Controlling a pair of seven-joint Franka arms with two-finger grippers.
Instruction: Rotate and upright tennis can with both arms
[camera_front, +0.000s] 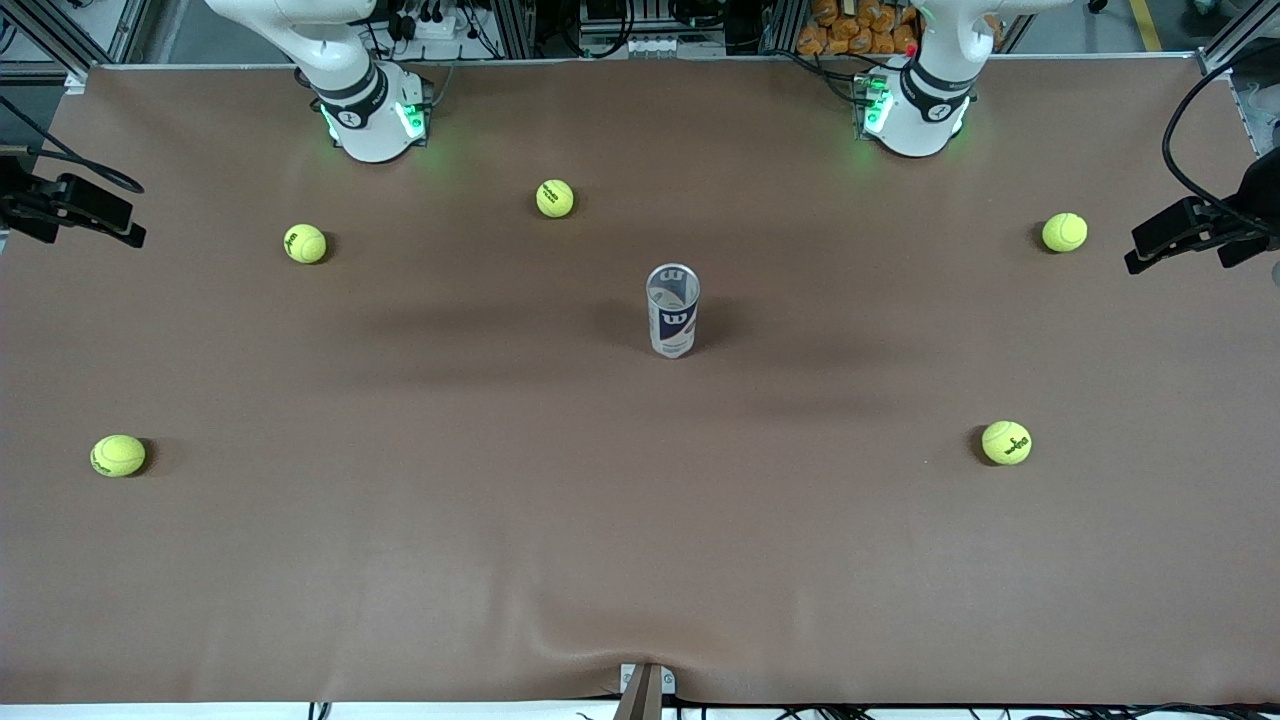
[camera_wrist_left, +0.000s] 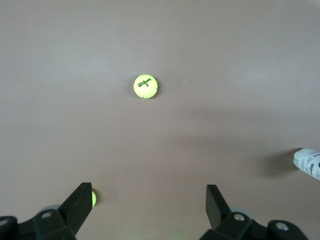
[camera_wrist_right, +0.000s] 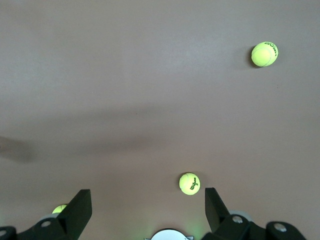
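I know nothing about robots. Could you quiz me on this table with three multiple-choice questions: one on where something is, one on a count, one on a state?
1. Where is the tennis can?
A. near the middle of the table
B. at the edge by the left arm's base
C. on top of a ball

2. How many tennis balls lie on the table?
A. three
B. five
C. seven

3. How are the two pincers?
A. both shut on balls
B. one holding the can
C. both open, holding nothing

Answers:
1 A: the can stands upright by itself, mid-table, open end up.
2 B: the front view shows five balls scattered around the can.
3 C: the left pincer and the right pincer each show fingers spread wide with nothing held between them, up over the table.
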